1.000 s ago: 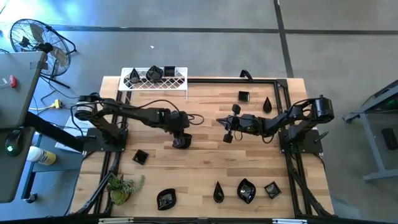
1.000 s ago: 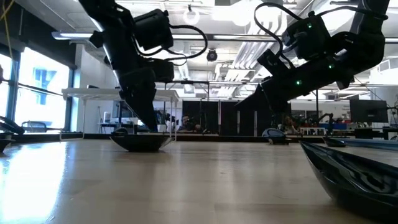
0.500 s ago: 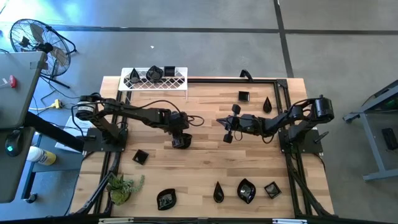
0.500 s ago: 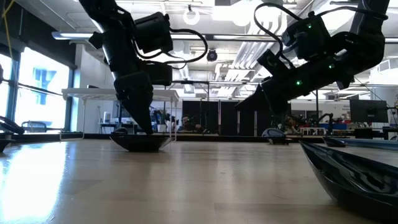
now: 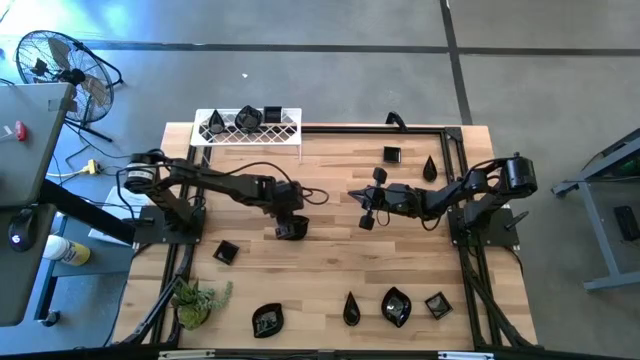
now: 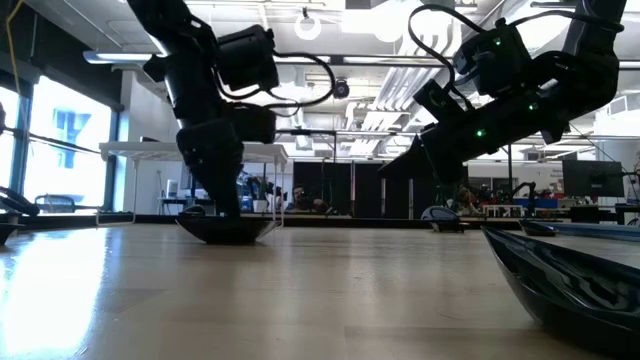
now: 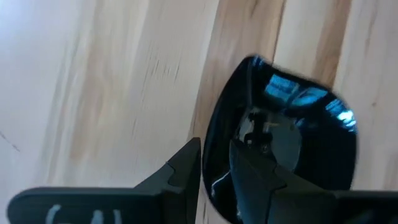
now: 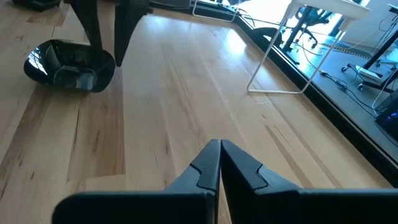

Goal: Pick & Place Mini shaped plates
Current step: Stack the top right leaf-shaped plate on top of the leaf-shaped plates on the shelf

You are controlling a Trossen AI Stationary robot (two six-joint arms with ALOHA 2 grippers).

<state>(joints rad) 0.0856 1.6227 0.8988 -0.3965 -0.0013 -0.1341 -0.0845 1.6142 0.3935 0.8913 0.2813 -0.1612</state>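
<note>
A glossy black mini shaped plate (image 7: 292, 137) rests by its underside on the wooden table near the middle, also seen in the low view (image 6: 226, 229). My left gripper (image 7: 214, 145) comes down on it and is part open around its rim. My right gripper (image 5: 366, 216) hangs shut above the table to the right of the middle, touching nothing; its closed fingers (image 8: 220, 163) point toward that plate (image 8: 68, 62). Other black plates lie on the white wire rack (image 5: 248, 124) and around the table. My left gripper straddles the plate's rim (image 7: 208, 163) at one side, one finger (image 7: 186, 168) outside the dish and the other finger (image 7: 255, 177) inside its hollow. The fingers come from above, slanting steeply down. The plate sits with its underside on the table (image 6: 226, 238).
Two plates (image 5: 392, 154) (image 5: 430, 168) lie at the far right, one (image 5: 226, 252) at the near left, several along the near edge (image 5: 396, 306). A small green plant (image 5: 195, 300) stands at the near left corner. One plate (image 6: 570, 280) lies close to the low camera.
My left gripper has tipped to point more steeply down over the plate, staying on its rim. The plate has kept its place on the table.
</note>
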